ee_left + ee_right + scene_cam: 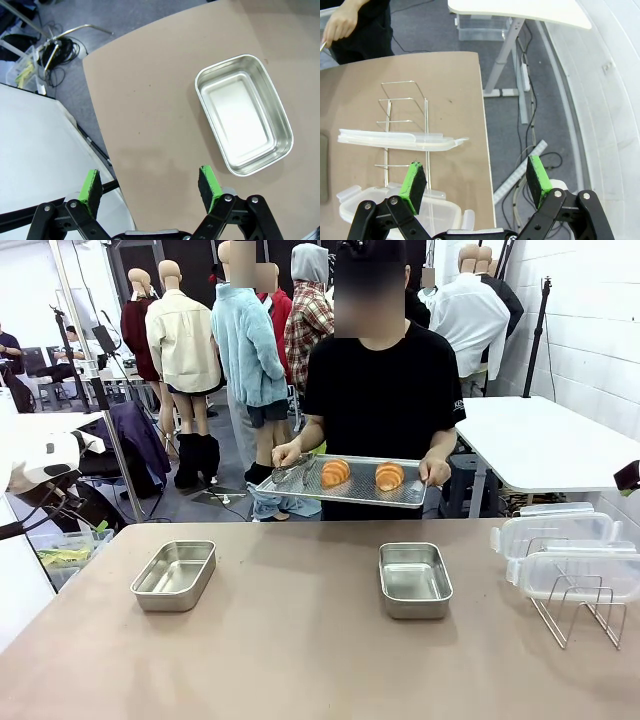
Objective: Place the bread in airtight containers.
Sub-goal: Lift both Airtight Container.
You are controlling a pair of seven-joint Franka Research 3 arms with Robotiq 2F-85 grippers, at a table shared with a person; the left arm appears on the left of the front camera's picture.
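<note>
"Holding anything, either tool?"

"No. The left tool (150, 184) hangs with its jaws wide apart and nothing between them, over the tabletop's (300, 660) left edge. The right tool (476, 181) is just as wide and bare, above the right edge."

"Where is the bread?"

"Two rolls, one (335, 473) beside the other (389, 476), lie on a flat steel tray (360, 492) that a person holds in both hands beyond the far edge. Neither is in a tin."

"And the tins?"

"Both empty. The left tin (175, 570) sits near the left edge, the right tin (415, 580) right of the middle. The clear lids (575, 575) and a wire rack (580, 615) sit at the right edge."

"What could go wrong?"

"I would guess the tray first. It rests on nothing but hands, so a tool pressing down may tip it and roll the bread off. Tongs (292, 476) lie beside the left roll and could get caught in the jaws. The rolls look soft, so a hard squeeze would likely crush them. The tins look light and a nudge may slide them. The right arm, swinging out, could sweep the lids off that edge."
</note>
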